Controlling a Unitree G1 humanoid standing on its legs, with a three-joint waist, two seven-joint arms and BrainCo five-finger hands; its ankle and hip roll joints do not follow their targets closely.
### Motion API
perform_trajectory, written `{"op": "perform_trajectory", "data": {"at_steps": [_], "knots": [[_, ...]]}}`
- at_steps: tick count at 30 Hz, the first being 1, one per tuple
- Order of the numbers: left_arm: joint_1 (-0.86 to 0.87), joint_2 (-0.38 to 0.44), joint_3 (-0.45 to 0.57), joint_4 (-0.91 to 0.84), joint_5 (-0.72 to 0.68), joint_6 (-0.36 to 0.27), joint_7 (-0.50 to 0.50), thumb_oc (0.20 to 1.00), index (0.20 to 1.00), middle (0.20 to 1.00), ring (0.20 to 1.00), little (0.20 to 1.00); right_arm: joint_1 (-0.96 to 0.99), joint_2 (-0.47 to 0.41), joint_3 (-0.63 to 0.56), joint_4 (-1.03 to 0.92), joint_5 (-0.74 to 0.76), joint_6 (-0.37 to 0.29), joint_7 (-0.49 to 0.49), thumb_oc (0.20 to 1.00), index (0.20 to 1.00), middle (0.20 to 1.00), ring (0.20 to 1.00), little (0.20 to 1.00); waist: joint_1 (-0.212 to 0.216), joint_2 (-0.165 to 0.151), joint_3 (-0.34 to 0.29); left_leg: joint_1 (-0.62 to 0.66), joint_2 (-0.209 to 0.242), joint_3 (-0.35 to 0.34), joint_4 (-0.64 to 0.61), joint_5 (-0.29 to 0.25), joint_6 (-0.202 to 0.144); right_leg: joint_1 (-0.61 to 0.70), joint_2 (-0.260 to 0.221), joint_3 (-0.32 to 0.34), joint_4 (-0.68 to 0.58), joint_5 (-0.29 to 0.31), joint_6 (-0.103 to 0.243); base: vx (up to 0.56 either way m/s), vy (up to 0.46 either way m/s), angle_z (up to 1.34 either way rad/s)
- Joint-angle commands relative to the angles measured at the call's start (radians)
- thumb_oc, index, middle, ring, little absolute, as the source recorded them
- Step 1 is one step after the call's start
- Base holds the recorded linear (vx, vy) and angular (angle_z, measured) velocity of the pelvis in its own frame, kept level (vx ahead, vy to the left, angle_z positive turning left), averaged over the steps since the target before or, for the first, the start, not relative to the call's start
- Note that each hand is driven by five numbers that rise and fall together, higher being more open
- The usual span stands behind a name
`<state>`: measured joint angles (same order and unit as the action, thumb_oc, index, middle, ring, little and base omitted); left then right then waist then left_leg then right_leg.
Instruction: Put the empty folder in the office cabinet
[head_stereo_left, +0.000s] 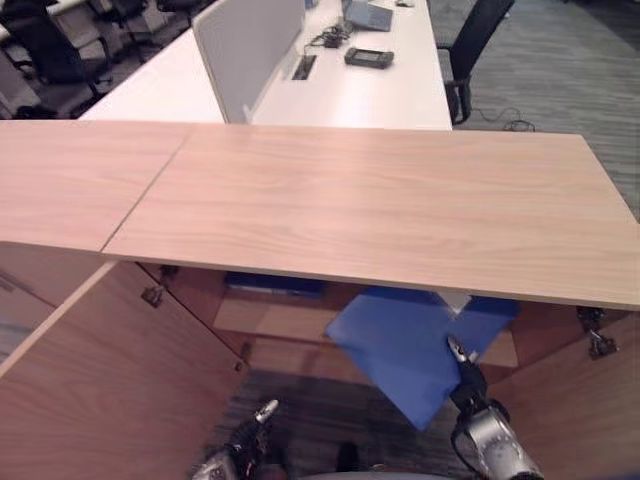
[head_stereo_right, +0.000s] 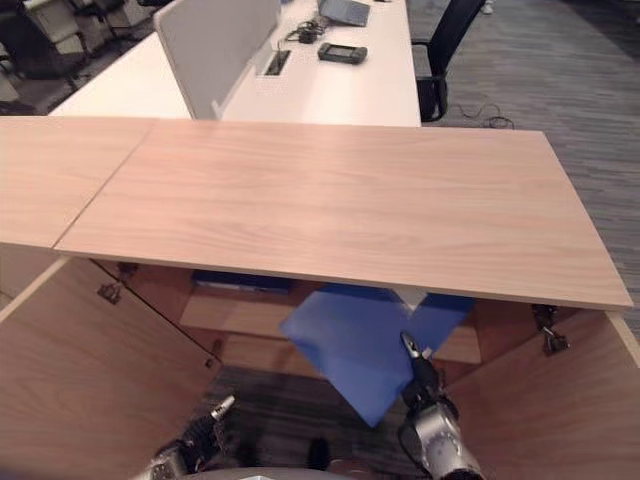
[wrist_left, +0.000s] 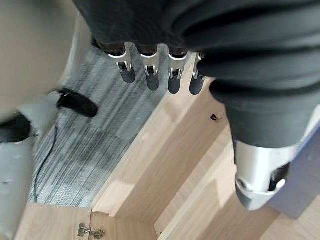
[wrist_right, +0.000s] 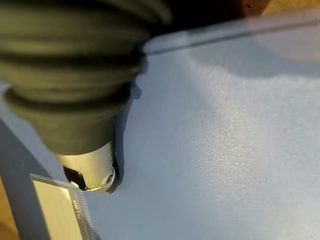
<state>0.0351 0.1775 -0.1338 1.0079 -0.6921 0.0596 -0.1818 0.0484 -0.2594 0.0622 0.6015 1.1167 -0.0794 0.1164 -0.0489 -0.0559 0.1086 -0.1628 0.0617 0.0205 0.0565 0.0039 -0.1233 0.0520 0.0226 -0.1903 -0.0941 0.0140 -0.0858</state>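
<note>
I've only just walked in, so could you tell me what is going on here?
The right robot hand is pinching a blue folder and holding it partly under the wooden top of the office cabinet, whose doors stand open. The folder is tilted and not yet set on the shelf. The left robot hand hangs low, open, holding nothing.

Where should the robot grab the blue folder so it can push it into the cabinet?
Probably at the folder's near bottom edge, from the open front, where the right hand already meets it. The folder tilts with its far end under the cabinet top, so only the near end sticks out to pinch.
</note>
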Motion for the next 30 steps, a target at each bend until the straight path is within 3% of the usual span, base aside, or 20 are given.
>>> {"op": "perform_trajectory", "data": {"at_steps": [1, 7, 21, 26, 30], "knots": [[0.056, -0.038, -0.03, 0.046, 0.004, 0.003, 0.004, 1.0, 1.0, 1.0, 1.0, 1.0, -0.023, 0.01, -0.015, -0.023, -0.009, -0.04, 0.036, 0.2, 0.2, 0.2, 0.2, 0.2, 0.017, 0.029, -0.005, 0.08, -0.024, 0.034, -0.011, 0.037, 0.048, 0.005, -0.06, 0.044, 0.007, -0.004, 0.165, 0.12, 0.113, -0.48], [0.076, -0.036, -0.014, 0.068, 0.019, 0.0, 0.001, 1.0, 1.0, 1.0, 1.0, 1.0, -0.003, 0.017, 0.018, -0.007, -0.024, -0.023, 0.051, 0.2, 0.2, 0.2, 0.2, 0.2, 0.023, 0.049, -0.028, 0.151, -0.036, 0.031, -0.13, 0.064, 0.06, 0.001, -0.055, 0.054, 0.007, -0.011, 0.17, 0.07, 0.067, -0.11], [0.105, -0.044, 0.011, 0.077, 0.016, 0.003, 0.009, 1.0, 1.0, 1.0, 1.0, 1.0, 0.031, 0.051, 0.01, -0.007, -0.015, -0.029, 0.04, 0.2, 0.2, 0.2, 0.2, 0.2, 0.021, 0.051, -0.052, 0.21, -0.041, 0.033, -0.144, 0.024, 0.079, 0.014, -0.064, 0.062, 0.007, -0.013, 0.184, 0.02, 0.02, 0.0], [0.119, -0.049, 0.004, 0.031, -0.011, 0.008, 0.025, 1.0, 1.0, 1.0, 1.0, 1.0, 0.024, 0.058, -0.019, -0.093, -0.004, -0.064, 0.005, 0.2, 0.2, 0.2, 0.2, 0.2, 0.017, 0.056, -0.049, 0.215, -0.044, 0.046, -0.144, 0.002, 0.089, 0.004, -0.072, 0.062, 0.007, -0.008, 0.198, -0.01, 0.034, -0.09], [0.115, -0.045, -0.015, -0.03, -0.061, 0.004, 0.046, 1.0, 1.0, 1.0, 1.0, 1.0, -0.038, 0.046, -0.046, -0.178, 0.004, -0.112, -0.058, 0.2, 0.2, 0.2, 0.2, 0.2, 0.015, 0.065, -0.003, 0.185, -0.05, 0.069, -0.136, -0.006, 0.103, -0.042, -0.083, 0.077, 0.007, 0.008, 0.21, -0.16, 0.082, -0.2]]}}
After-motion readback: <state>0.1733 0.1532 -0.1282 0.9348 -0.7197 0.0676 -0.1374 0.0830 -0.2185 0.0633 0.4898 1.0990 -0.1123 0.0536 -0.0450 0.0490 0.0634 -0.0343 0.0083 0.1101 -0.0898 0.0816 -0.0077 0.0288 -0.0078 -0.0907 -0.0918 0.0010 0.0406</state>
